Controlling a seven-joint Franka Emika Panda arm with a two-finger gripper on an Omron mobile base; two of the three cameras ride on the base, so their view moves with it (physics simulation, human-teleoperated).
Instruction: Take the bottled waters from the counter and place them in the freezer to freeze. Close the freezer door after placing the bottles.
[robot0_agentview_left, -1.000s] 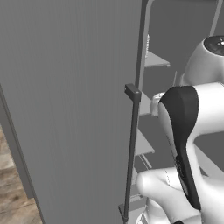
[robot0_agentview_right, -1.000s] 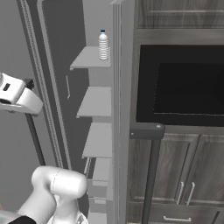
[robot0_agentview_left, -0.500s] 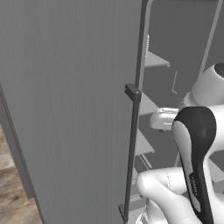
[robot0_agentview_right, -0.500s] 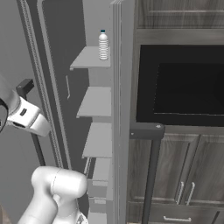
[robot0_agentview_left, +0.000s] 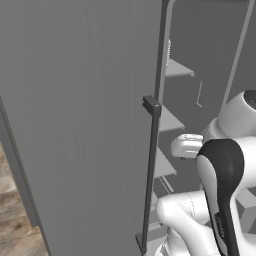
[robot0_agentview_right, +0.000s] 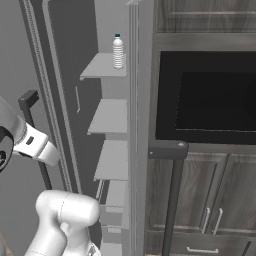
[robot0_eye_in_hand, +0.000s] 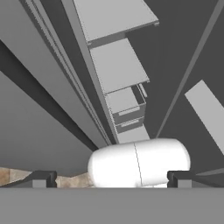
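Note:
The freezer (robot0_agentview_right: 111, 116) is open, its grey shelves in a stack. A bottled water (robot0_agentview_right: 118, 51) with a teal cap stands upright on the top shelf; a ribbed sliver of it (robot0_agentview_left: 168, 51) peeks past the door edge. The freezer door (robot0_agentview_left: 75, 125) is swung wide, with its long dark handle (robot0_agentview_left: 150, 175) facing me. In the hand view my gripper (robot0_eye_in_hand: 111, 179) is open and empty, aimed down along the shelves (robot0_eye_in_hand: 118, 65), apart from them. The counter is out of view.
A black built-in microwave (robot0_agentview_right: 205, 95) sits right of the freezer, over dark wood cabinets (robot0_agentview_right: 220, 200). The neighbouring door's dark bar handle (robot0_agentview_right: 172, 200) juts out in front. Wood floor (robot0_agentview_left: 15, 225) shows at the lower left.
The arm has drawn back and sunk lower, away from the upper shelves. The bottle on the top shelf and the door have not moved.

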